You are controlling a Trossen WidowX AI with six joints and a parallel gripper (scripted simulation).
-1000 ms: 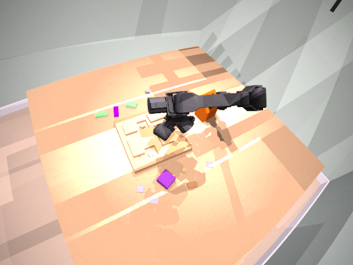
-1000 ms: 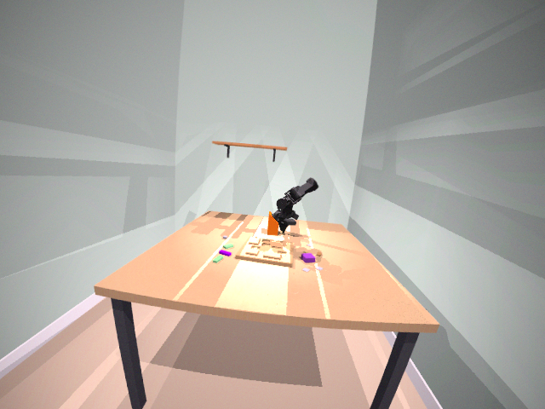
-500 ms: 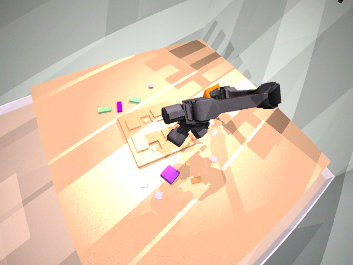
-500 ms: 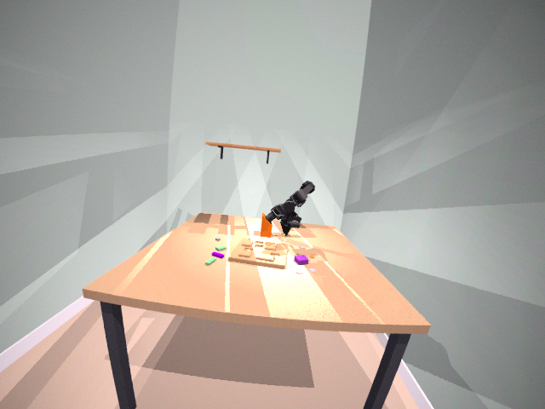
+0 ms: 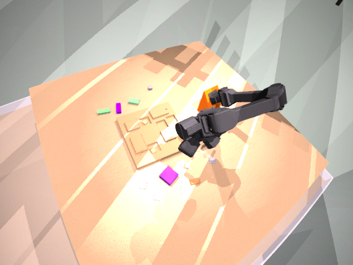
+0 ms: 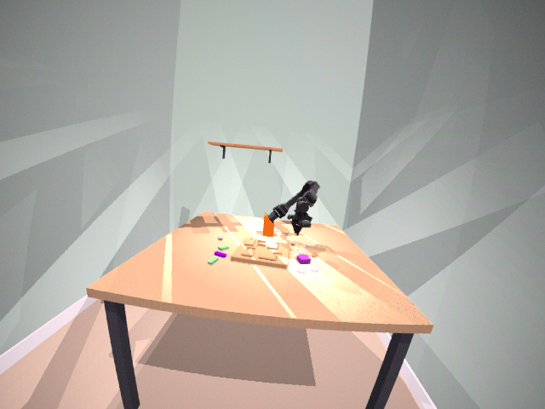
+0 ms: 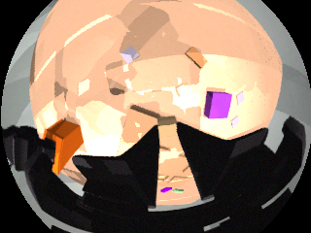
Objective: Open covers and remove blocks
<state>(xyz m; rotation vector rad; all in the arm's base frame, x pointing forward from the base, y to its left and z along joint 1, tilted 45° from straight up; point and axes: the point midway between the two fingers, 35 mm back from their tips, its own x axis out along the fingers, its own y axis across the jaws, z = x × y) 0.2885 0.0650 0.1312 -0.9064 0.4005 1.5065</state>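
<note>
The fingers [image 5: 190, 147] [image 6: 297, 227] grip a tan block [image 7: 167, 120] yet to reach the desk [image 5: 91, 159] [image 6: 211, 290] [image 7: 233, 39]; the board [image 5: 168, 154] [image 6: 260, 261] seems uncovered, perhaps with two pieces [image 5: 153, 150] left.

Top view: big purple block [image 5: 169, 175] lies on tbl [image 5: 94, 199], near puzzle brd [image 5: 129, 148]. Small purple block [image 5: 118, 107] is btwn two green blocks [image 5: 103, 111].

Board's corner [image 5: 178, 150] hidden under the arm, held block's shape unclear
</note>
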